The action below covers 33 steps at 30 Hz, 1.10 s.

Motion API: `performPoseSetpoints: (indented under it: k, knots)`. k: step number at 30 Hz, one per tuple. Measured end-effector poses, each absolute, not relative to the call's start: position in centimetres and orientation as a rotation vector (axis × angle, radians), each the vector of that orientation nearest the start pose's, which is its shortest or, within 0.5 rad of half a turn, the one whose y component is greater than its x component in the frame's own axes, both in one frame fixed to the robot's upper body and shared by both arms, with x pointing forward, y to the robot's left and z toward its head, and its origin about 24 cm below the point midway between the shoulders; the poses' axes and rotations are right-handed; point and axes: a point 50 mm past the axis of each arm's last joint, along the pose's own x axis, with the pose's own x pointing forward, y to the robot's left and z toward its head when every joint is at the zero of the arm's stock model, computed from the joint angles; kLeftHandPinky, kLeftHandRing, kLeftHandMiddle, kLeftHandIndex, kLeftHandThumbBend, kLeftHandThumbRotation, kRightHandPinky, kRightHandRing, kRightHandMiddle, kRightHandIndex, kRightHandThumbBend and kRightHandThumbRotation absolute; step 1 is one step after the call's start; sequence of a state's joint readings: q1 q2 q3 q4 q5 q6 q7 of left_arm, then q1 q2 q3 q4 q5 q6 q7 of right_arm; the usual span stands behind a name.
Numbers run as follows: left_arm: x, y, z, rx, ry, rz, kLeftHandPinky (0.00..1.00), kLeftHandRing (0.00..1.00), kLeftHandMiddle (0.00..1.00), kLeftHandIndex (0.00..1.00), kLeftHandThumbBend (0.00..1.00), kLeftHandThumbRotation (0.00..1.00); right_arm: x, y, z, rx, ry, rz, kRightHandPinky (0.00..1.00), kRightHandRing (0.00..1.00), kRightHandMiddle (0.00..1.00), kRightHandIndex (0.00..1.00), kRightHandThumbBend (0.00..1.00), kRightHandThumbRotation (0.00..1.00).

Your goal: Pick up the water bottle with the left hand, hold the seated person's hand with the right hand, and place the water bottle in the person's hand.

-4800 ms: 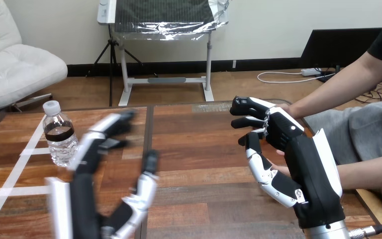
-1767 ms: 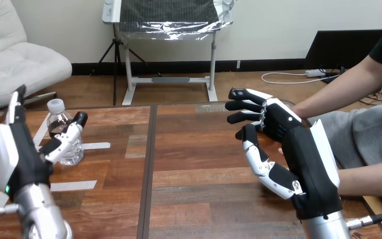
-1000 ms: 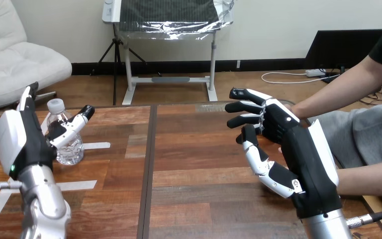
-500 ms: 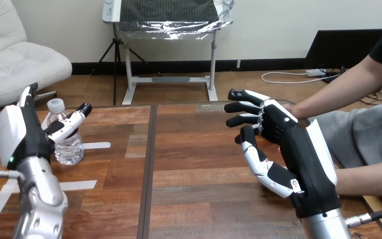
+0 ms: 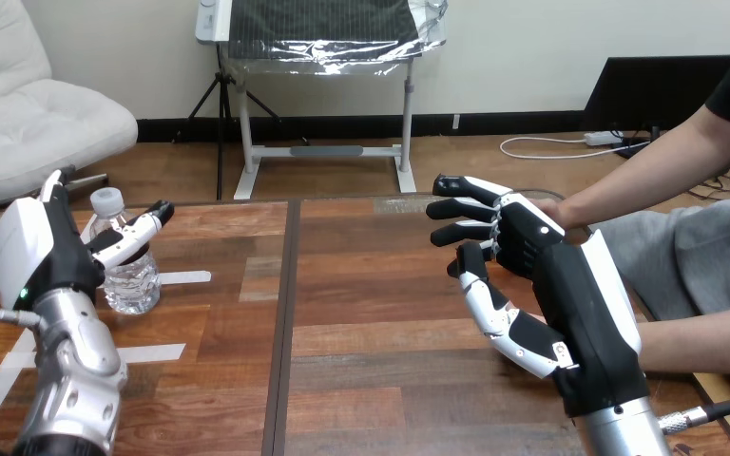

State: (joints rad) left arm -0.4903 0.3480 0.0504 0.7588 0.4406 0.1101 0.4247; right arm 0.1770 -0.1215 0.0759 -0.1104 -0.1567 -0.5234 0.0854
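Head view: a wooden table (image 5: 371, 285) spans the scene, and the robot's arms rise from the bottom edge at each side.
Left hand (image 5: 33, 252): raised at the far left with its white back toward the camera, just beside the bottle.
Left fingers: straight and loose. The thumb (image 5: 138, 233) reaches across the front of the bottle's shoulder, and a fingertip pokes up behind the hand. Nothing is clamped, and I cannot tell whether the thumb touches the plastic.
Bottle (image 5: 131, 280): clear with a white cap, upright on the table near its left rear corner, sitting between the thumb and the rest of the left hand.
Tape (image 5: 176, 278): white strips lie flat on the wood by the bottle's base and nearer the camera.
Right hand (image 5: 580, 304): held above the table's right half, edge-on, with the palm facing left.
Right fingers (image 5: 456, 207): spread and only lightly bent, pointing left, closed on nothing.
Person's hand (image 5: 545, 203): mostly hidden behind the right hand's knuckles, and contact cannot be judged.
Forearm (image 5: 642, 166): slopes from that hand up to the right edge.
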Motion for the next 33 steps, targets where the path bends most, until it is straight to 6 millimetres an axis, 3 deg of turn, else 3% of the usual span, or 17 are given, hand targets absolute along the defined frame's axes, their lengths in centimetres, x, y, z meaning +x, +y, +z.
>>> performPoseSetpoints:
  k: [21,33]
  knots:
    - [33.3,27.2,3.1,0.869,0.338,0.46,0.78,0.87,0.9,0.89,0.92,0.55,20.7,-14.6,7.3,-0.277,-0.445,0.206,0.51,0.67,0.74,0.76,0.1,0.0]
    - [33.4,27.6,2.6,0.904,0.395,0.412,0.77,0.85,0.89,0.89,0.98,0.6,20.8,-14.6,7.2,-0.299,-0.43,0.216,0.53,0.69,0.75,0.77,0.11,0.0]
